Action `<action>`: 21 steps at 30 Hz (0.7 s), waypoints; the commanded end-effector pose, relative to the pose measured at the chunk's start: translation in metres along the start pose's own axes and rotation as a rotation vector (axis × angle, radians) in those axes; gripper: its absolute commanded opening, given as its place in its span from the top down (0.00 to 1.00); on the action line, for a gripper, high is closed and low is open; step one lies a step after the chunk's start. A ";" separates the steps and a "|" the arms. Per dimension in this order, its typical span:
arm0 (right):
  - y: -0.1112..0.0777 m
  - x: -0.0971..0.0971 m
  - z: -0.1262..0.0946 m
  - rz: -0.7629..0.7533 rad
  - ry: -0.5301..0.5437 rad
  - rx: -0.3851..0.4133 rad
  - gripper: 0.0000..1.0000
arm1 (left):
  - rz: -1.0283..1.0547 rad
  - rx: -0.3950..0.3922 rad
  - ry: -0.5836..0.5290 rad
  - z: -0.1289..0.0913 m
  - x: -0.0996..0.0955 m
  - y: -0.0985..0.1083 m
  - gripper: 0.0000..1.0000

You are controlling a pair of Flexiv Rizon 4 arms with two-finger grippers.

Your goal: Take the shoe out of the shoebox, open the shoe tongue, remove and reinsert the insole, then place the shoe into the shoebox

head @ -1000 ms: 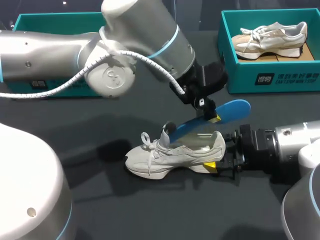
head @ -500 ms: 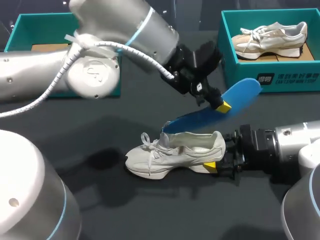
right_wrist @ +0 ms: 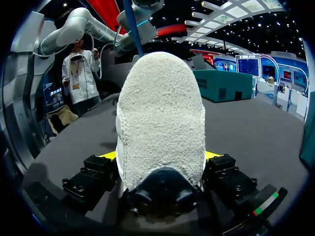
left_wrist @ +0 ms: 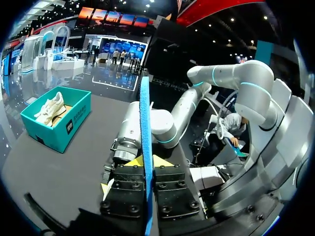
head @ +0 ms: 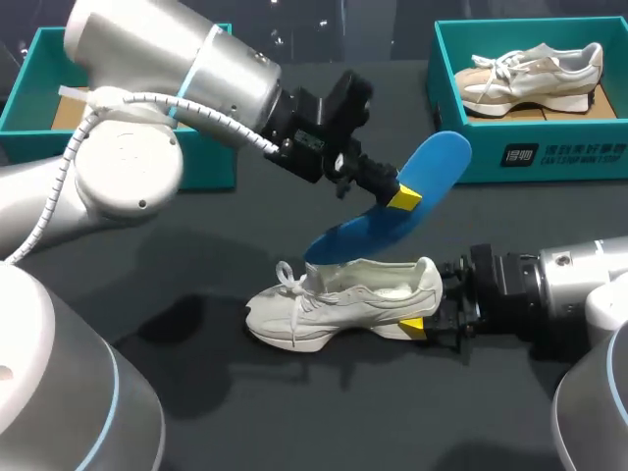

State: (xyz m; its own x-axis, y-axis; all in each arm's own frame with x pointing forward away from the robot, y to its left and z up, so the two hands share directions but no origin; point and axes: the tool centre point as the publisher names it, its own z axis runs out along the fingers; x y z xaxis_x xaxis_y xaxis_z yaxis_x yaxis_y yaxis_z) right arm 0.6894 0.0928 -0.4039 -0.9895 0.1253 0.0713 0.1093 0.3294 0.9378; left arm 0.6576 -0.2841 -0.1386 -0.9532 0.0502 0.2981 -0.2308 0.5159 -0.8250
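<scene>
A white sneaker (head: 343, 299) lies on its sole on the dark table, toe to the left. My right gripper (head: 424, 316) is shut on its heel; the fleecy heel (right_wrist: 160, 118) fills the space between the fingers of this gripper (right_wrist: 160, 158). My left gripper (head: 400, 196) is shut on the blue insole (head: 392, 211) and holds it slanted above the shoe, its lower end just over the tongue. In the left wrist view the insole (left_wrist: 144, 128) stands edge-on between the fingers of that gripper (left_wrist: 145, 162). The teal shoebox (head: 535, 157) stands at the back right.
A second pale sneaker (head: 530, 71) lies in the back-right shoebox. Another teal box (head: 39, 69) stands at the back left behind my left arm. My right arm (head: 559, 289) lies low along the table's right side.
My left gripper has lifted the blue insole higher above the shoe and moved it to the left. The right gripper and the shoe have stayed still.
</scene>
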 end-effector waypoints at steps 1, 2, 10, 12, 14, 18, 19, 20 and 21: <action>0.001 0.001 0.000 0.000 -0.002 0.003 1.00 | 0.006 0.148 -0.029 -0.013 0.026 0.000 1.00; 0.001 0.001 0.000 0.000 -0.002 0.003 1.00 | 0.005 0.169 -0.021 -0.016 0.030 -0.002 1.00; 0.001 0.001 0.000 0.000 -0.002 0.003 1.00 | -0.055 0.345 0.058 -0.048 0.052 -0.020 1.00; 0.001 0.001 0.000 0.000 -0.002 0.003 1.00 | -0.055 0.345 0.058 -0.048 0.052 -0.020 1.00; 0.001 0.001 0.000 0.000 -0.002 0.003 1.00 | -0.055 0.345 0.058 -0.048 0.052 -0.020 1.00; 0.001 0.001 0.000 0.000 -0.002 0.003 1.00 | -0.055 0.345 0.058 -0.048 0.052 -0.020 1.00; 0.001 0.001 0.000 0.000 -0.002 0.003 1.00 | -0.067 0.377 0.076 -0.051 0.057 -0.021 1.00; 0.001 0.001 0.000 0.000 -0.002 0.003 1.00 | -0.079 0.417 0.075 -0.054 0.061 -0.022 1.00; 0.001 0.001 0.000 0.000 -0.002 0.003 1.00 | -0.089 0.439 0.052 -0.057 0.064 -0.023 1.00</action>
State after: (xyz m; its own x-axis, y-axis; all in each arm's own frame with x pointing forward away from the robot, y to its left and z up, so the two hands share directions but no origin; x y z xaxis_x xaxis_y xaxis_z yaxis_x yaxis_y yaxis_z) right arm 0.6894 0.0928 -0.4040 -0.9895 0.1254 0.0713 0.1093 0.3295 0.9378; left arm 0.6216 -0.2526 -0.0739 -0.9146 0.1006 0.3916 -0.3633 0.2205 -0.9052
